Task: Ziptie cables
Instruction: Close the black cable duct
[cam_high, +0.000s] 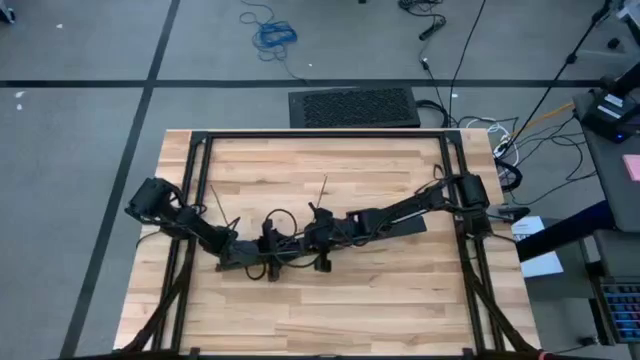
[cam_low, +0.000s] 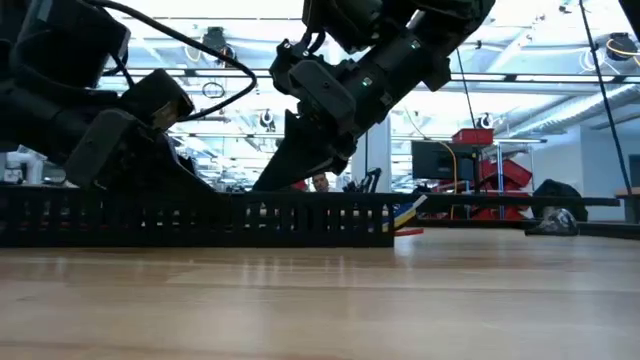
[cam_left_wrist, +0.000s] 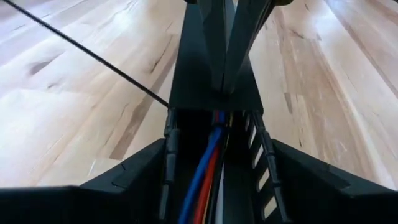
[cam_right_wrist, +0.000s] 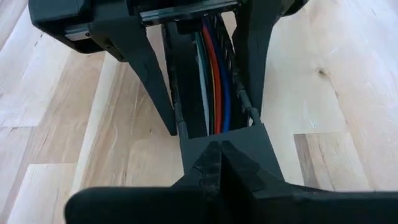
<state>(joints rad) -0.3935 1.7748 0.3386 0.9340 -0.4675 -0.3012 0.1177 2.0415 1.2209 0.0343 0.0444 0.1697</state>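
Cables (cam_left_wrist: 208, 165) lie inside slotted bar (cam_low: 200, 220) at tabletop (cam_high: 330, 310) centre; left pincer (cam_high: 268, 243) straddles bar, fingers apart; right pincer (cam_right_wrist: 217, 163) closed over bar.

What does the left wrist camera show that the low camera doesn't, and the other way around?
Only the left wrist view shows blue and red wires lying inside the slotted black bar, and a thin ziptie tail slanting across the wood. Only the low view shows the room beyond the table and the bar's slotted side wall with both arms above it. Both show the bar resting on the wooden table.
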